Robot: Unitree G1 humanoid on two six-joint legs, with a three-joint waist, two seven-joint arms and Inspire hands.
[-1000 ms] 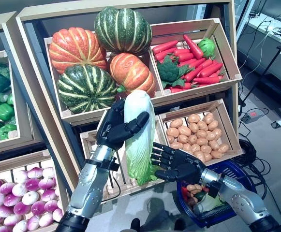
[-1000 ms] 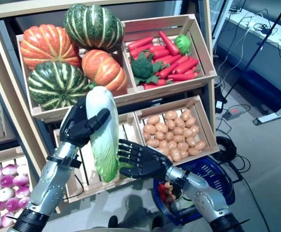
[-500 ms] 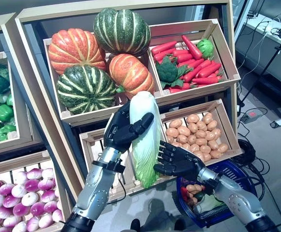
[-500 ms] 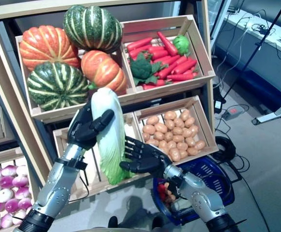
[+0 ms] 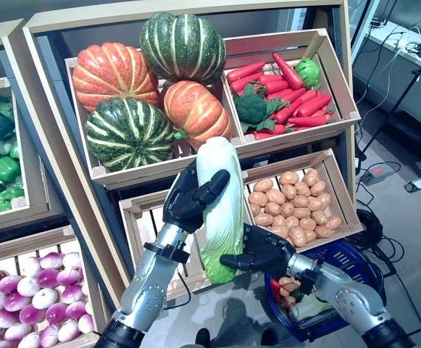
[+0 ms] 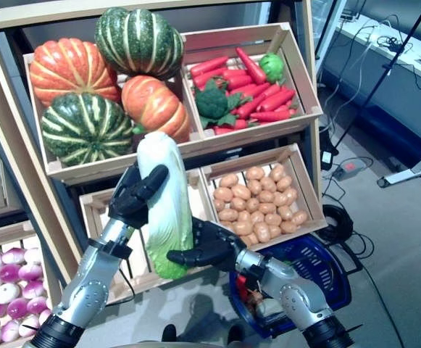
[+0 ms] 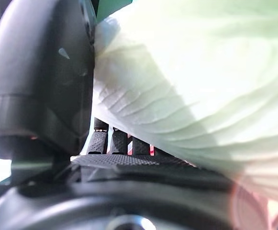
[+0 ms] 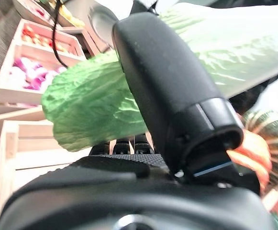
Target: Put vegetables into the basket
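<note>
A long pale green napa cabbage (image 5: 217,196) stands upright in the air in front of the stand's lower crates. My left hand (image 5: 192,199) is curled round its white upper part; its wrist view shows the thumb (image 7: 38,86) pressed on the cabbage (image 7: 201,72). My right hand (image 5: 264,250) is open round the leafy lower end, with thumb (image 8: 167,96) across the leaves (image 8: 91,100) and fingers behind. The blue basket (image 5: 359,254) stands on the floor below and to the right of the cabbage. It holds small orange vegetables (image 5: 290,284), a red one and a pale green one.
The wooden stand (image 5: 47,152) with tilted crates rises close behind both hands. A crate of small brown round vegetables (image 5: 293,203) is just right of the cabbage. Cables and a power strip (image 5: 377,174) lie on the floor at the right.
My left hand has carried the cabbage a little to the right. My right hand has moved a little and put its open thumb and fingers round the cabbage's leafy end.
</note>
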